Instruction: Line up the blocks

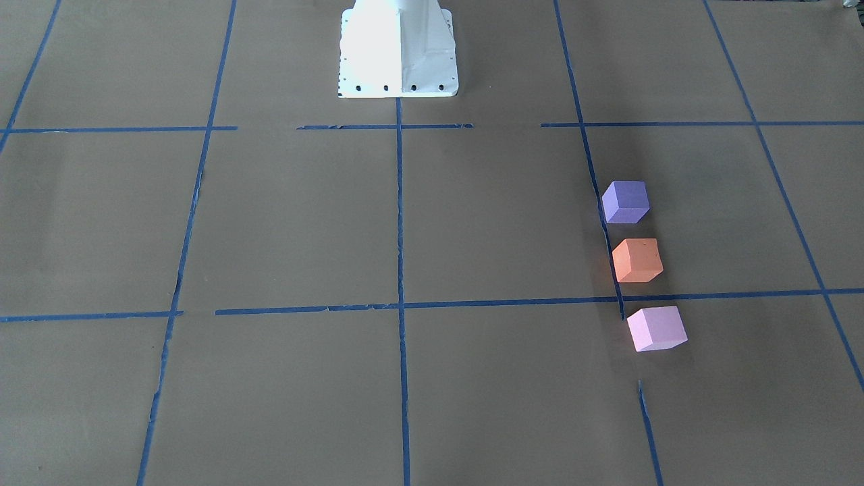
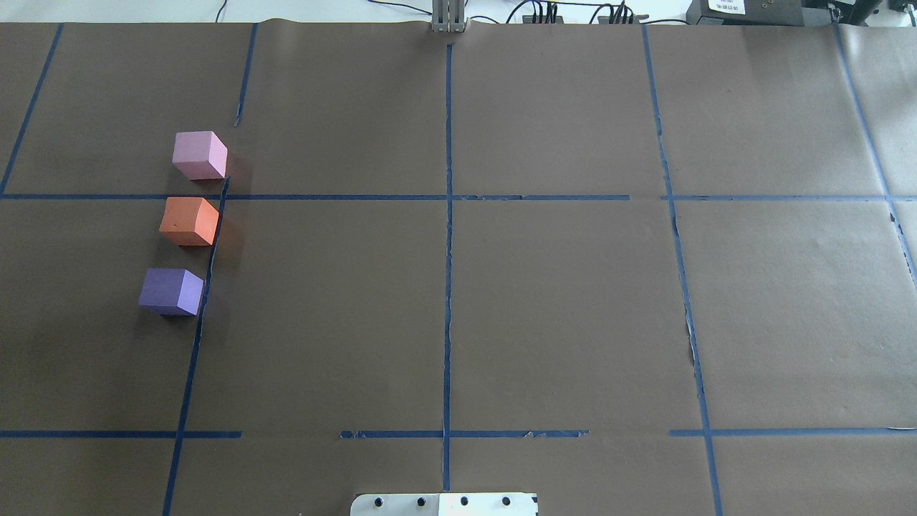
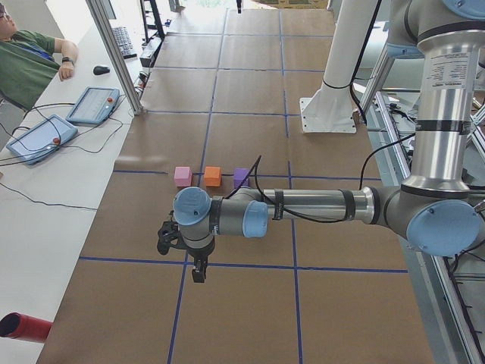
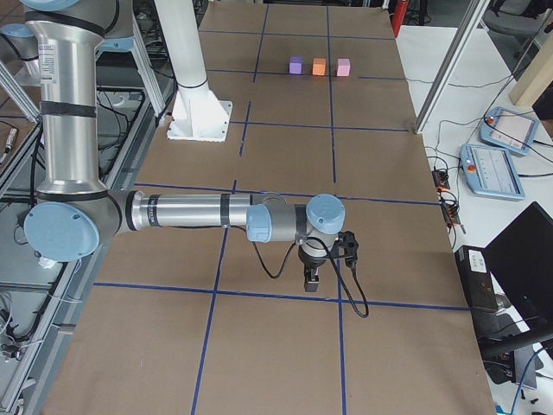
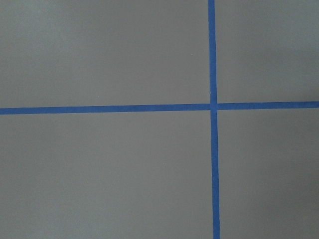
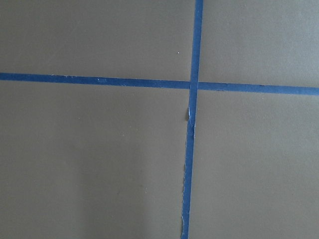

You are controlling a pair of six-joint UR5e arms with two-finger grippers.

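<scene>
Three foam blocks stand in a straight row on the brown paper, close to a blue tape line, with small gaps between them: the dark purple block point(image 1: 626, 201) point(image 2: 171, 291), the orange block point(image 1: 637, 260) point(image 2: 189, 221) in the middle, and the light pink block point(image 1: 656, 328) point(image 2: 199, 155). No gripper touches them. My left gripper point(image 3: 198, 269) shows only in the exterior left view, pointing down over bare paper, well away from the row. My right gripper point(image 4: 312, 281) shows in the exterior right view and at the top edge of the exterior left view, far from the blocks point(image 4: 319, 66). I cannot tell whether either is open or shut.
The white robot base point(image 1: 398, 61) stands at the table's middle edge. Blue tape lines point(image 2: 448, 251) grid the paper. An operator point(image 3: 23, 61) sits beside the table, with teach pendants point(image 3: 38, 138) point(image 4: 492, 169) and a red roll point(image 3: 23, 326) on side surfaces.
</scene>
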